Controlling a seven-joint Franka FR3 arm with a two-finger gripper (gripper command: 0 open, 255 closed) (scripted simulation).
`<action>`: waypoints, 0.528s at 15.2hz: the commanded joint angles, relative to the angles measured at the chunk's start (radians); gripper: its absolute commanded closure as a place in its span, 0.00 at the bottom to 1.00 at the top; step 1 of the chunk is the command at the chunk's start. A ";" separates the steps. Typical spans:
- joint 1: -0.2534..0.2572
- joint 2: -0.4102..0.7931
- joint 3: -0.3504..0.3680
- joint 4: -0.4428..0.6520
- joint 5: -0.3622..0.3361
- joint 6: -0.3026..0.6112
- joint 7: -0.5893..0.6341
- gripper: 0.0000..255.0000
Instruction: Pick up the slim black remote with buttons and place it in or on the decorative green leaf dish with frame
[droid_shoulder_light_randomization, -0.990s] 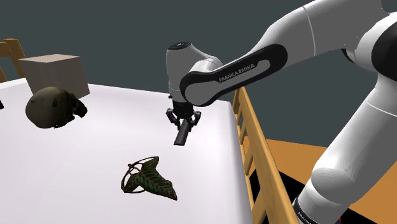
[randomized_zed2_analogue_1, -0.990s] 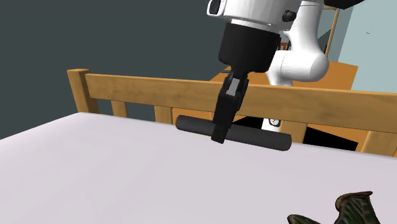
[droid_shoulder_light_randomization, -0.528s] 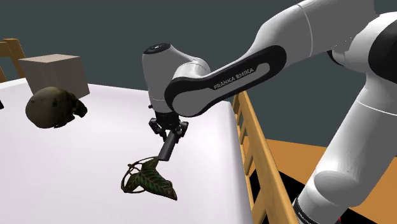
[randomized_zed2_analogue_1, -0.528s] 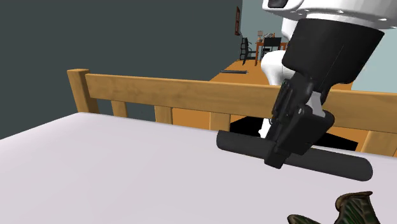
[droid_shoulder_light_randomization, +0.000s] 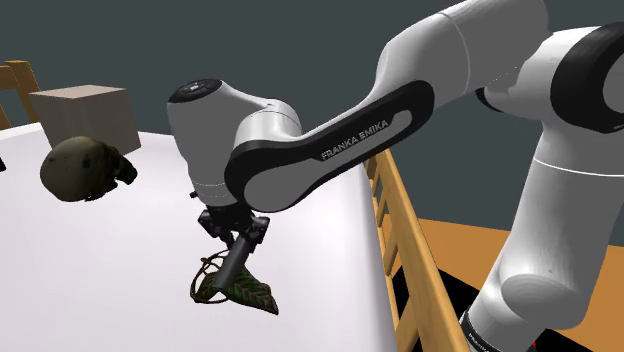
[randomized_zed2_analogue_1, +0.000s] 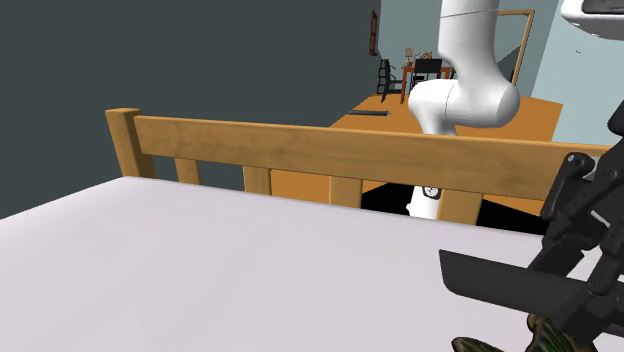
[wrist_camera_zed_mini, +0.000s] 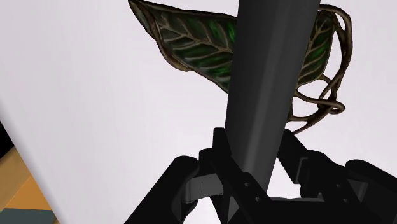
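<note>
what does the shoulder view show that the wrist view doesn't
Shoulder view adds: the white arm, a beige box, a dark rounded lump and the wooden rail. Wrist view adds: the green veins and looping frame of the leaf dish, up close. Both: the gripper shut on the black remote, over that dish.

White surface (randomized_zed2_analogue_1: 200, 270): plain, fills the foreground. Wooden rail (randomized_zed2_analogue_1: 300, 150): runs along the surface's far edge, with a square post at its left end and slats beneath. Black remote (randomized_zed2_analogue_1: 495, 283): a slim slab above the surface at lower right, clasped by the black gripper (randomized_zed2_analogue_1: 585, 300) at the right edge. Leaf dish (randomized_zed2_analogue_1: 548, 328): brown-green fragments at the bottom edge, below the remote. White arm (randomized_zed2_analogue_1: 470, 80): stands upright behind the rail. Orange floor (randomized_zed2_analogue_1: 400, 115) and distant chairs (randomized_zed2_analogue_1: 392, 78): beyond the rail.
</note>
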 joint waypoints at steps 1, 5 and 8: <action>0.008 0.020 -0.001 -0.005 -0.017 0.015 0.021 1.00; 0.014 0.047 -0.008 -0.030 -0.044 0.057 0.047 1.00; 0.019 0.070 -0.014 -0.047 -0.067 0.087 0.067 1.00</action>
